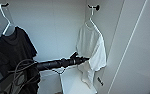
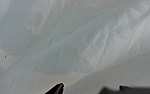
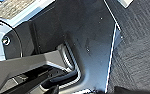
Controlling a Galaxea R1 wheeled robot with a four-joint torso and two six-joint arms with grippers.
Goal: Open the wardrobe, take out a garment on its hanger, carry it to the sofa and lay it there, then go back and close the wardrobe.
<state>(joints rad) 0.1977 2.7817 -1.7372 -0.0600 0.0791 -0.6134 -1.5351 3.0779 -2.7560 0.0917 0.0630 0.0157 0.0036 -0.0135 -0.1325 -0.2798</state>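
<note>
I am reaching the left gripper (image 1: 87,59) into the open wardrobe (image 1: 61,22), where its tip is meeting the white garment (image 1: 91,47) low on the front. The garment is hanging on its hanger (image 1: 92,21) from the rail near the wardrobe's right wall, well apart from the black garment (image 1: 13,52) at the left. Whether this claw is wide, narrow or gripping cloth, I cannot tell. The left wrist view is looking up into sheer folds.
</note>
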